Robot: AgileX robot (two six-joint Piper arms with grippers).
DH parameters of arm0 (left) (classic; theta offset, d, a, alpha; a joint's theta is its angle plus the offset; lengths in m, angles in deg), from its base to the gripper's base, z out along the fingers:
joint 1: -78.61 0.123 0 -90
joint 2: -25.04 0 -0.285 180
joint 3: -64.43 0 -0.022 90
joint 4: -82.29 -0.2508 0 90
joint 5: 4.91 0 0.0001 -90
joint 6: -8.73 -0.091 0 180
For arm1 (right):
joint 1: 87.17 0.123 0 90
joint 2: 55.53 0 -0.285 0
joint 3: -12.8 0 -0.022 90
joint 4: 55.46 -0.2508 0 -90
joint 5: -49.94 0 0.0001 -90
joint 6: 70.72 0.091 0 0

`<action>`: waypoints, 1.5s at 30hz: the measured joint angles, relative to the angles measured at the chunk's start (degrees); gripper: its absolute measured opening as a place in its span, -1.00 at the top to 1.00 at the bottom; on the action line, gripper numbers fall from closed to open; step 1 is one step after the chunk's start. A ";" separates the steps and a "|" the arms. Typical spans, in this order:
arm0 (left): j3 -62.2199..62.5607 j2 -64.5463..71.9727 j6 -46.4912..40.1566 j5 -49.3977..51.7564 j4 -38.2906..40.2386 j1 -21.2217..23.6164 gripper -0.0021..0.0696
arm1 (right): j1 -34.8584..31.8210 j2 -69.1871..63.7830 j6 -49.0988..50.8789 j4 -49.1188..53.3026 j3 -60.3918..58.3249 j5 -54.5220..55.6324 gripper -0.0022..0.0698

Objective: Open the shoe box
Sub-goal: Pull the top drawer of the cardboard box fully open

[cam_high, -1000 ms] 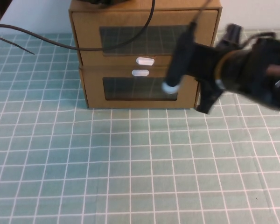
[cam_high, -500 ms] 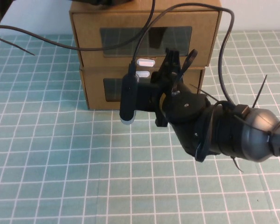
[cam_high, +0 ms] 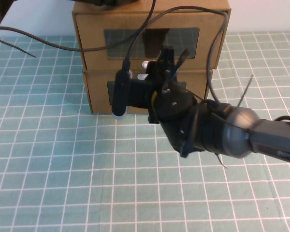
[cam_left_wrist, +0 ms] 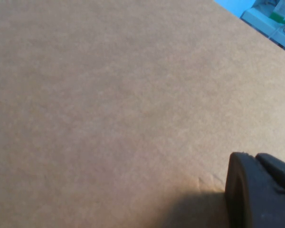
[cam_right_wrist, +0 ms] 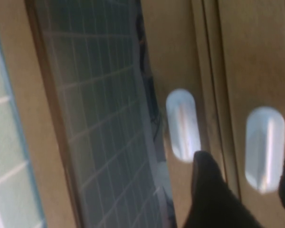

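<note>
Reach stage | right gripper (cam_high: 173,57), centre frame, jaws wide, empty, astride white handle (cam_right_wrist: 265,147) | left gripper (cam_left_wrist: 261,190), lower-right corner, over shoe box (cam_high: 210,21), state unclear | next, by judgement: pinch, pull.

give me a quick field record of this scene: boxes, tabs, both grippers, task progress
upper shoe box: cardboard, windowed front, shut
lower shoe box: under the upper one, windowed front, shut
white pull tabs: one on each front, either side of the seam between the boxes
right gripper: open, at the box fronts by the tabs, holding nothing
left gripper: close to a plain cardboard face
surface: green grid mat
task progress: no box opened yet
</note>
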 joint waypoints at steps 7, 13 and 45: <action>0.04 0.00 0.00 0.00 0.11 0.00 0.95 | -0.65 -2.71 0.05 0.00 3.43 0.00 0.14; 0.14 0.12 0.14 -0.10 0.11 0.00 0.95 | -1.61 -3.46 0.05 0.00 4.97 1.16 0.20; 0.40 0.44 2.97 0.77 0.19 0.00 0.95 | 1.53 -2.33 1.39 0.72 2.70 -6.56 0.92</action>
